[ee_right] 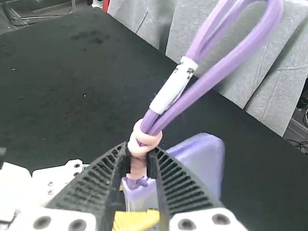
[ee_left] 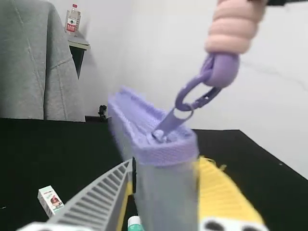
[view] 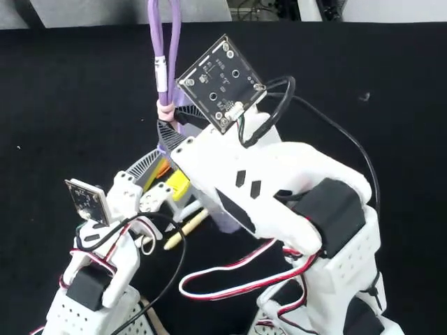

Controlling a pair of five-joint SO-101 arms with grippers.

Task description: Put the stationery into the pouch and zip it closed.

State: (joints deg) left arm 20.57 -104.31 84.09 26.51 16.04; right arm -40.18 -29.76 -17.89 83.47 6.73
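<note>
Right jaws clenched on pink zip-pull bead (ee_right: 142,142), left jaws grasping lilac pouch (ee_left: 159,149) mid-bench (view: 70,105); step judged zipping, though pencil (view: 186,230) lies at pouch's 7 o'clock; next: steady pull along zip.

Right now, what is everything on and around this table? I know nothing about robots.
pouch: one, purple, between the left gripper's fingers
zip pull: one, purple, at the pouch's end
strap: one loop, purple, rising from the pink bead
pink bead: one, pink, in the right gripper
wooden stick: one, tan, perhaps a pencil, lying on the table by the left arm
small box: one, white, on the table
table: one, black
left arm: one, white
right arm: one, white
left gripper: closing on the pouch
right gripper: shut on the bead
</note>
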